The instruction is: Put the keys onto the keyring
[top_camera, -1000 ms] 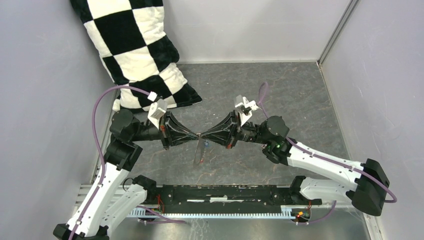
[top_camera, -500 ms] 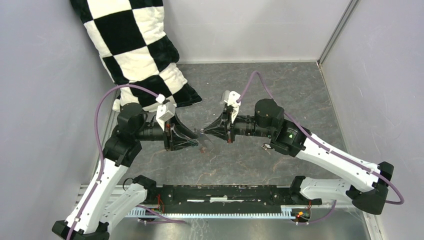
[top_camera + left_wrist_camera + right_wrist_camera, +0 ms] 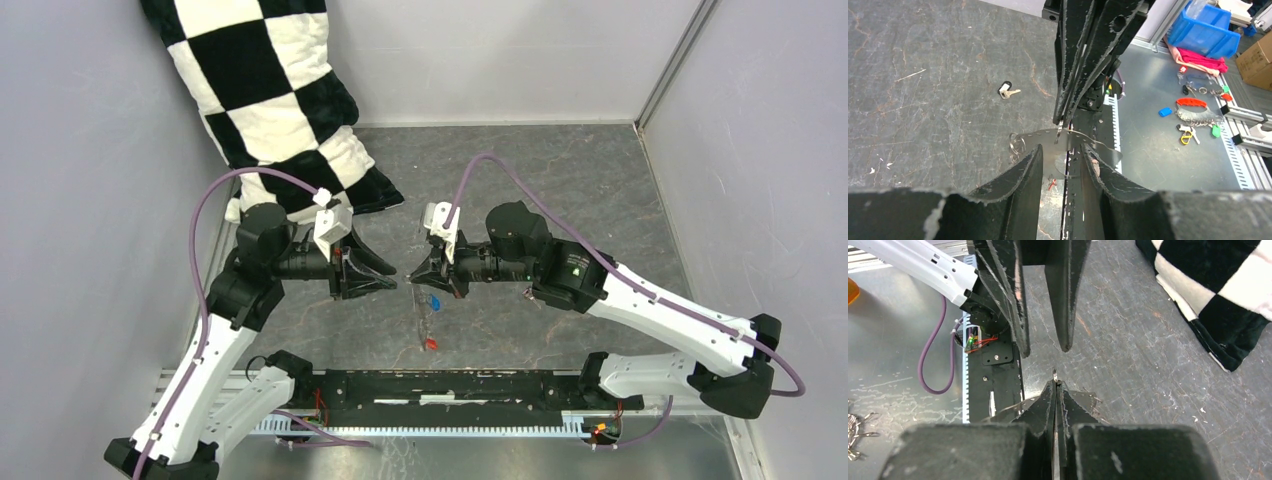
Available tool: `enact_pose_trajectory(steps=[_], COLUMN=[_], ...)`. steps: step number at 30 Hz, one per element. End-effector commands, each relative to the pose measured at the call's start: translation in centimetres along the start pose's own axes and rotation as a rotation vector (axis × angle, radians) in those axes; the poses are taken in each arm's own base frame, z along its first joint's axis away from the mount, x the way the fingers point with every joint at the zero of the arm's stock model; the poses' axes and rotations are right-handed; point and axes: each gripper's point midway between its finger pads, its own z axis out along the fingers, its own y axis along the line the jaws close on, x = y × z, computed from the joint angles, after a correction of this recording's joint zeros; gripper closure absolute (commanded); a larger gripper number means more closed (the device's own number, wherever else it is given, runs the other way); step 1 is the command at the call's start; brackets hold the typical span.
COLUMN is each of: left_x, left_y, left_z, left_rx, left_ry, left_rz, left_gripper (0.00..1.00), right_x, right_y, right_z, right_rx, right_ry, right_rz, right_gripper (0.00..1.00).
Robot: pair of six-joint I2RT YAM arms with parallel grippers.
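Both arms reach in high and level over mid-bench, wrists pointed at each other, tips nearly meeting. Left pincer (image 3: 394,276) is spread to a moderate gap with nothing gripped; in the right wrist view its two fingers (image 3: 1018,300) stand apart, just short of the wire end. Right pincer (image 3: 411,277) is clamped flat on the keyring (image 3: 424,318), and a short stub of wire pokes out past its tips. The keyring hangs down from that grip toward the near edge. We count one hoop and three keys. The blue key (image 3: 433,301) sits just under the right pincer, by the hoop. The red key (image 3: 430,343) is at the hoop's low end; we can't tell whether it's threaded or just lying there. The dark key with white (image 3: 1007,90) lies loose on the bench (image 3: 560,180), apart from the hoop. For room to move: grey walls close in left, back and right, and a checkered pillow (image 3: 270,100) fills the back-left corner just behind the left arm. The black base rail (image 3: 450,385) runs along the near edge. There is open bench behind and to the right of the right arm.
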Motion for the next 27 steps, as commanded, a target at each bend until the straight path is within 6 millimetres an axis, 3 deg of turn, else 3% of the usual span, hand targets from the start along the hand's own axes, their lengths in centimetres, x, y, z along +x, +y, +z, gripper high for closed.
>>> enact_pose_trajectory(steps=[1,9,14,20,23,27], left_x=[0.8,1.8,1.7,0.8,0.7,0.7], left_y=[0.5,-1.4,-1.5,-1.7,-1.7,-1.6], left_z=[0.4,0.5,0.4,0.2,0.2,0.1], left_rx=[0.027,0.177,0.181,0.181,0.174,0.155], left_ry=[0.014,0.042,0.042,0.032,0.029,0.027], left_rz=[0.035,-0.023,0.016,0.049,0.066,0.092], left_gripper=[0.60,0.59,0.80,0.81,0.97,0.98], right_x=[-2.6,-1.9,-1.9,-1.6,-1.7,-1.8], right_y=[0.0,0.2,0.6,0.6,0.6,0.6], right_z=[0.1,1.0,1.5,1.8,1.7,1.6], right_rx=[0.019,0.022,-0.002,0.003,0.004,0.009], right_ry=[-0.061,-0.077,-0.070,-0.043,-0.048,-0.052], right_rz=[-0.064,-0.063,-0.065,-0.064,-0.066,-0.064], right_gripper=[0.99,0.99,0.99,0.99,0.99,0.99])
